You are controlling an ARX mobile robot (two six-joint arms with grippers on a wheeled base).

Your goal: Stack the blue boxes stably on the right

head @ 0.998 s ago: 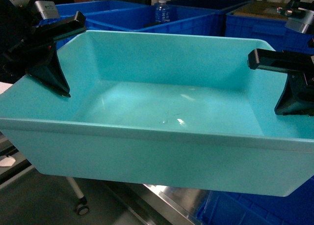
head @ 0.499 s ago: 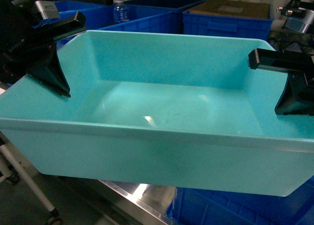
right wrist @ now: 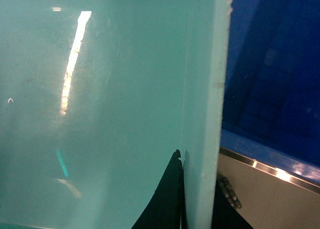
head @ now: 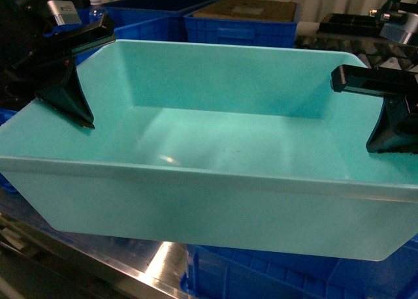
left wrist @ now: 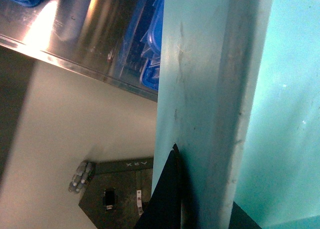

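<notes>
Both grippers, the left gripper [head: 68,83] and the right gripper [head: 382,110], have matte black wedge-shaped fingers; the white "ARX" lettering [left wrist: 132,164] is on a dark panel below them.

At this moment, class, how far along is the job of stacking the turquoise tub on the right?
Done: the turquoise tub is off any surface, with the left gripper and right gripper each clamped on an end wall. In hand: it hangs over dark blue crates. Left: setting it down and releasing; no second tub shows.
</notes>
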